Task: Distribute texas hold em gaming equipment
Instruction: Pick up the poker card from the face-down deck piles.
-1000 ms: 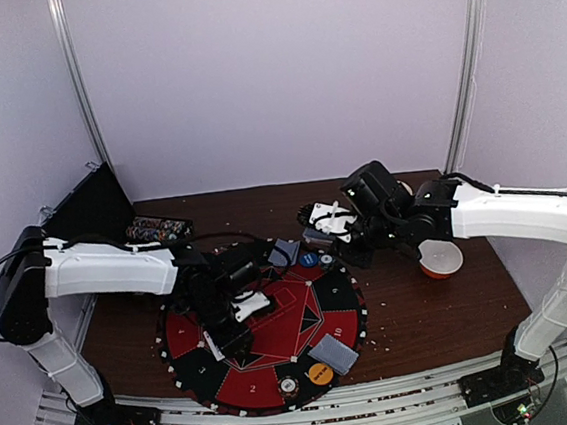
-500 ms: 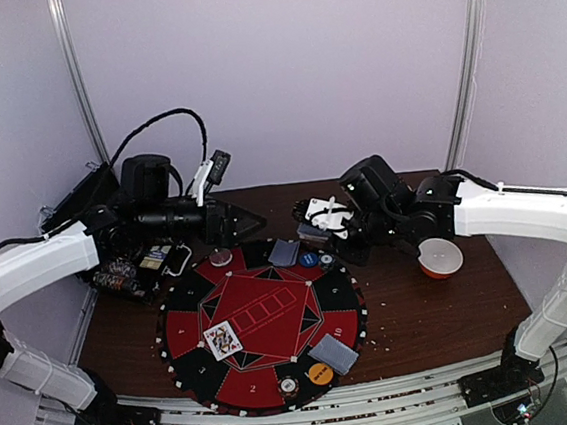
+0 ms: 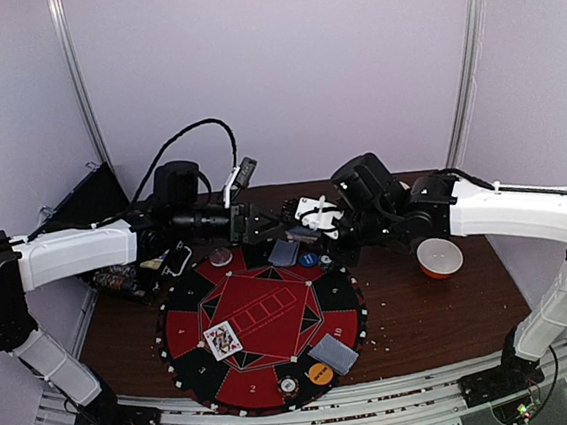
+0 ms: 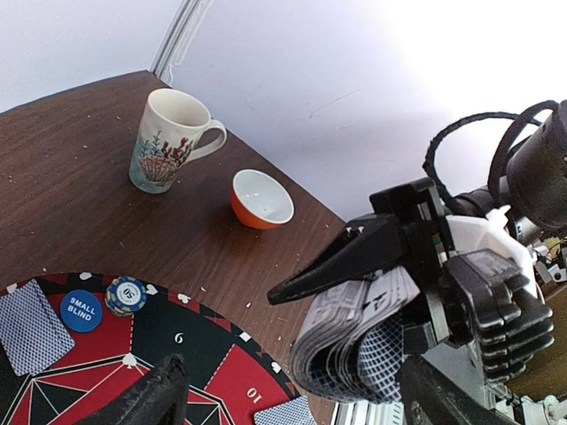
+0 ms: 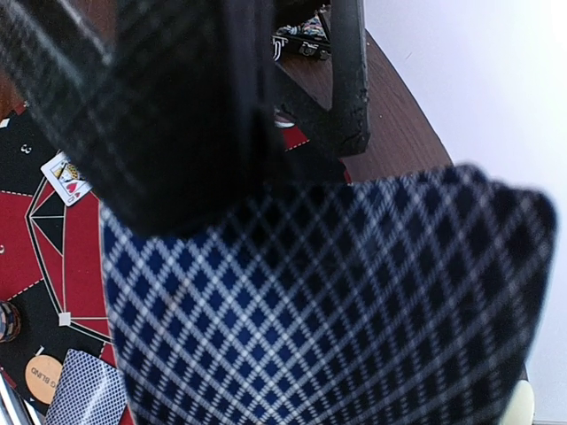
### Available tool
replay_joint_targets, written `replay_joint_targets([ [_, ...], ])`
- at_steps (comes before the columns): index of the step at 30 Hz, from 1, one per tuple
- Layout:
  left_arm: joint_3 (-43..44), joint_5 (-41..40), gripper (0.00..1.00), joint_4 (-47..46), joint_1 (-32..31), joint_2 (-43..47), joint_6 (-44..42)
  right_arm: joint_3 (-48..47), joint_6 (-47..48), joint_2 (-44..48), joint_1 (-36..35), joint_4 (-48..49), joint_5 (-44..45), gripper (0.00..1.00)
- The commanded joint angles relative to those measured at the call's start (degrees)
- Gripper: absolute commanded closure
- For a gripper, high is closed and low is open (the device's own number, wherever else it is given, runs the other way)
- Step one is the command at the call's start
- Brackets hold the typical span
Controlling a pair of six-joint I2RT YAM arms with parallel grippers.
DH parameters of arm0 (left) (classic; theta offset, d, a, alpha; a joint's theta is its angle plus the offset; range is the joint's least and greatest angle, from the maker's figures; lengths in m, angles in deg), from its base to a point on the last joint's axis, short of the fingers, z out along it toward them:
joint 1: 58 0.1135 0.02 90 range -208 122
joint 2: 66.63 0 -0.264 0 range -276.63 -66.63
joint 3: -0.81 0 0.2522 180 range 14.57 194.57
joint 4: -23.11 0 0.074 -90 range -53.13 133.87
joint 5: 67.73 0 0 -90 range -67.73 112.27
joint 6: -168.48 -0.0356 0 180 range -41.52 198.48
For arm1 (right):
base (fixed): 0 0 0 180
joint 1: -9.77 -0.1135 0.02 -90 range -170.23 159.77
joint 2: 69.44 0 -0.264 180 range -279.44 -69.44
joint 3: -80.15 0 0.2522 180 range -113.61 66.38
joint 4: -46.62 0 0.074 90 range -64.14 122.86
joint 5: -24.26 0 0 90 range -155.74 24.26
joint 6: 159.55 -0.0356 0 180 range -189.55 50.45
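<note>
The right gripper (image 3: 305, 230) is pinching the deck (image 4: 354, 341), presenting it edge-on just ahead of the left gripper (image 4: 297, 400), whose fingers (image 4: 146, 403) are standing wide apart, seemingly ready to draw from it.

desk (image 4: 71, 204): dark wood grain, dull sheen
mug (image 4: 168, 142): glossy glazed ceramic
bowl (image 4: 262, 199): smooth glossy glaze
cards (image 4: 347, 338): thin, paper-like, smooth printed backs
mat (image 3: 273, 312): flat matt surface, material unclear

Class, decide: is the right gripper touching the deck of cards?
Touching. The left wrist view shows the right gripper clamped on the bent deck of cards, its upper finger pressed onto them.
</note>
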Motion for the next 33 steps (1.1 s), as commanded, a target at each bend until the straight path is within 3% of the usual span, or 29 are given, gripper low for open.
replay_joint_targets([
  [1,1.5,2.5,0.14,-4.4,0.1,-1.4,0.5,-2.6,0.1,-1.1,-0.7,1.3,-0.8,0.71],
  [10,3.6,-3.2,0.17,-0.4,0.0,-2.6,-1.3,-3.8,0.5,-2.9,-1.1,1.0,-1.1,0.71],
  [13,5.1,-6.8,0.27,2.9,-0.1,-2.6,-3.3,-3.7,0.5,-2.9,-1.2,0.9,-0.7,0.71],
  [17,6.4,-11.3,0.52,9.9,-0.4,-1.3,-7.7,-2.6,0.3,-2.2,-1.2,1.0,0.5,0.71],
  [22,5.4,-16.9,0.58,14.6,-0.4,2.0,-11.0,-1.4,0.4,-1.6,-1.1,0.7,1.8,0.71],
  [28,4.7,-12.6,0.72,13.7,-0.3,3.4,-11.6,-1.4,0.3,-1.8,-1.0,0.8,1.8,0.71],
  [30,4.3,-9.4,0.81,12.6,-0.4,3.6,-11.7,-1.5,0.3,-1.7,-0.9,0.7,2.0,0.71],
  [32,4.0,-6.8,0.98,12.2,-0.4,4.0,-12.0,-1.4,0.3,-1.6,-0.8,0.6,2.1,0.71],
  [33,3.7,-5.8,1.0,12.0,-0.3,4.3,-12.3,-1.3,0.2,-1.4,-0.8,0.6,2.3,0.71],
])
